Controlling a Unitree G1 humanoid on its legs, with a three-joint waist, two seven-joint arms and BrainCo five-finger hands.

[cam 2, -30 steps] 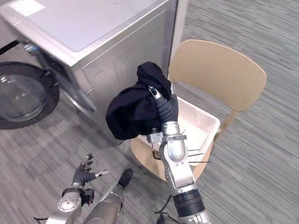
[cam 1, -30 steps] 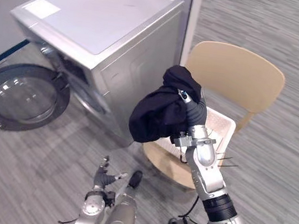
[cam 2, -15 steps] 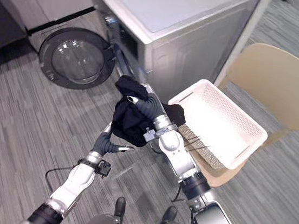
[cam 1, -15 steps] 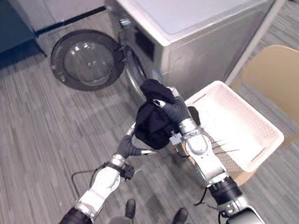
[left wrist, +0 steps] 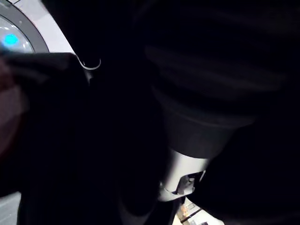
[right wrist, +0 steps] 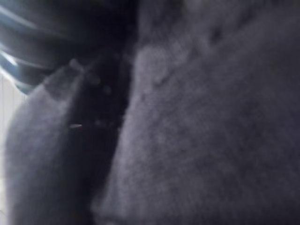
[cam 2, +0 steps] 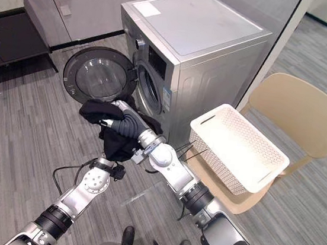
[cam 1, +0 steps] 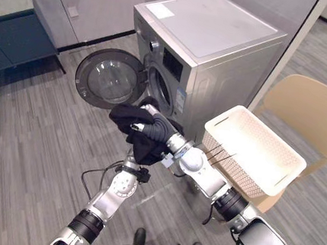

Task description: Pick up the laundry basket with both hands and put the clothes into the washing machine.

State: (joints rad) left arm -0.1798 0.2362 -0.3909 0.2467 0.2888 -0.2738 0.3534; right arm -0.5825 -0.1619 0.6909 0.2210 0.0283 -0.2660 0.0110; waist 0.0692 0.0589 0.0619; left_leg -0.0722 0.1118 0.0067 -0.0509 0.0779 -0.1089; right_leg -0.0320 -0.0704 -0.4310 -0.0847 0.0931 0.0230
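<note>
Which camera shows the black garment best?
The right eye view: the whole garment shows, held in the right hand before the washer. The left eye view shows much the same; both wrist views show dark cloth from very close.

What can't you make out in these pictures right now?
- Left hand: eye views, mostly under the black garment; left wrist view, dark cloth covers it.
- Washing machine drum: eye views, seen side-on, hidden behind its own front.
- Right hand fingers: right wrist view, blurred cloth against the lens.
</note>
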